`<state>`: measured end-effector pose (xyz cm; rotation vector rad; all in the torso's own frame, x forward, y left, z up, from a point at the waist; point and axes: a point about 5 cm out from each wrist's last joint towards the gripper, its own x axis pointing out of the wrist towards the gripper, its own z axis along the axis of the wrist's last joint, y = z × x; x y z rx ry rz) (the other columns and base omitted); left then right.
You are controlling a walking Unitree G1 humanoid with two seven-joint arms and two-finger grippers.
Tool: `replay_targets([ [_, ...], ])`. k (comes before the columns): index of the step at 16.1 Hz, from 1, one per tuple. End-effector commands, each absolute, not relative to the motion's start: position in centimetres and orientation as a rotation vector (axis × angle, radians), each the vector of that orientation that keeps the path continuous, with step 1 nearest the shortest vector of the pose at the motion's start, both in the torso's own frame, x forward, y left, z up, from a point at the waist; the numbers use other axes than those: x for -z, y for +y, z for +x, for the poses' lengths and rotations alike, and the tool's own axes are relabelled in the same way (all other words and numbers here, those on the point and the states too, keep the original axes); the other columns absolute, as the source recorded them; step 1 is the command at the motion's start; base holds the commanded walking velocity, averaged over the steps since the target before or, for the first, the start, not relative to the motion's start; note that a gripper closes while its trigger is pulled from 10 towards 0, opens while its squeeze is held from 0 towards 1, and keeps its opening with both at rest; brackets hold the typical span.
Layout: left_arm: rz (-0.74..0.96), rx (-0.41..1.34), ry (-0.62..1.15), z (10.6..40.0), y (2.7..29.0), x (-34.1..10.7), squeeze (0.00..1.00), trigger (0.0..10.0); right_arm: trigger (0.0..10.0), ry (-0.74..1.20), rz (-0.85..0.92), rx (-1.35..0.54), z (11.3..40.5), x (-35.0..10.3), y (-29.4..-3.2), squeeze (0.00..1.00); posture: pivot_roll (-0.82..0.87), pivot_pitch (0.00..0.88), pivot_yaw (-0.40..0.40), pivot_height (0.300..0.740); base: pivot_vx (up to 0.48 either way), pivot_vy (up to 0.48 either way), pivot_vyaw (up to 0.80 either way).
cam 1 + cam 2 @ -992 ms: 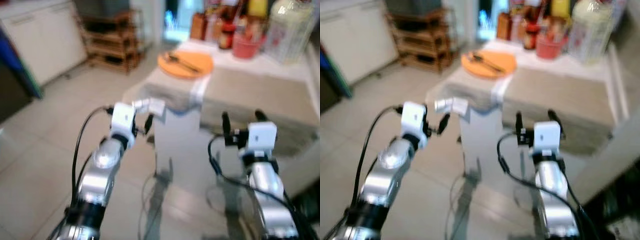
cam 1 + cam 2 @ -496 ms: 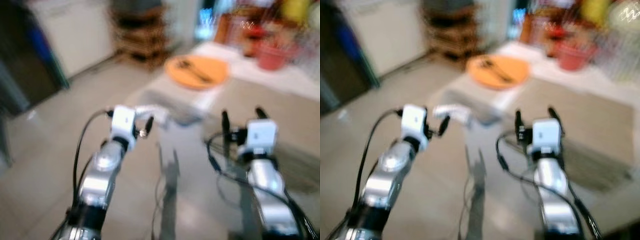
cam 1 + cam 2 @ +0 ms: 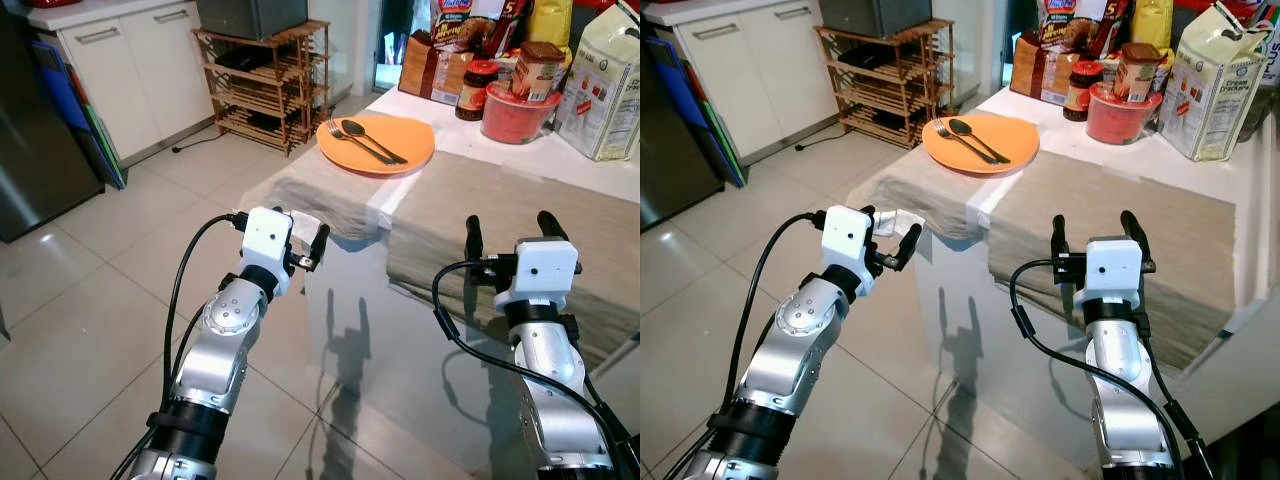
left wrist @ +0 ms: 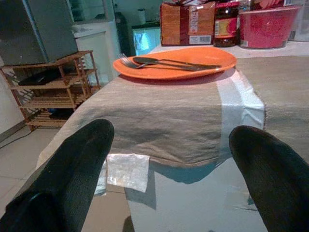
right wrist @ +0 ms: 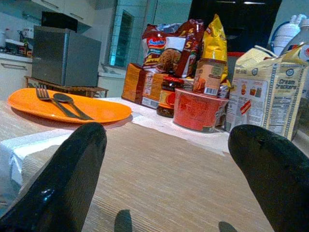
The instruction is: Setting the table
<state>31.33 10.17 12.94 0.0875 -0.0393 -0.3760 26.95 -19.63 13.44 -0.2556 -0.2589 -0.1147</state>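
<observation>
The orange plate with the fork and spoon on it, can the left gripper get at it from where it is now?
Probably yes. The left gripper is open, held off the near table corner and aimed at the orange plate. Only bare table runner lies between them, though it would need a long forward reach.

glossy orange plate (image 3: 376, 145), coarse woven cloth (image 3: 520, 215)

Bare beige table runner (image 3: 1110, 200) lies open ahead; orange plate (image 3: 980, 143) and food packages (image 3: 1110, 70) crowd the far edge.
</observation>
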Motion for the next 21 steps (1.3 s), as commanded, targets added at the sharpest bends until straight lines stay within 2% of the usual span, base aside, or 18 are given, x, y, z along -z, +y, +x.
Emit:
replay_targets([
  [1, 0.096, 0.378, -0.070, 31.5, 10.0, -13.8, 0.00, 10.0, 10.0, -0.291, -0.265, 0.119, 27.2, -14.0, -19.7, 0.00, -0.03, 0.000, 0.045, 0.740, 0.450, 0.000, 0.00],
  [7, 0.108, 0.417, -0.076, 31.3, 9.5, -13.8, 0.00, 10.0, 10.0, -0.273, -0.255, 0.122, 26.9, -13.3, -19.4, 0.00, -0.03, 0.000, 0.051, 0.740, 0.454, 0.000, 0.00],
  [12, 0.106, 0.426, -0.096, 31.2, 9.3, -14.0, 0.00, 10.0, 10.0, -0.327, -0.255, 0.113, 27.3, -14.4, -19.0, 0.00, -0.02, 0.000, 0.049, 0.740, 0.000, 0.000, 0.00],
  [14, 0.110, 0.410, -0.112, 31.4, 9.6, -14.5, 0.00, 10.0, 10.0, -0.397, -0.255, 0.102, 27.7, -16.2, -18.7, 0.00, -0.02, 0.000, 0.049, 0.740, 0.000, 0.000, 0.00],
  [17, 0.080, 0.397, -0.137, 32.3, 10.7, -17.9, 0.00, 10.0, 10.0, -0.438, -0.208, 0.117, 28.1, -18.9, -19.3, 0.00, -0.02, 0.000, 0.046, 0.740, 0.000, 0.000, 0.00],
  [21, 0.116, 0.413, -0.177, 32.9, 11.0, -19.6, 0.00, 10.0, 10.0, -0.389, -0.202, 0.115, 28.3, -18.0, -19.3, 0.00, -0.01, 0.000, 0.047, 0.740, 0.084, 0.075, 0.00],
])
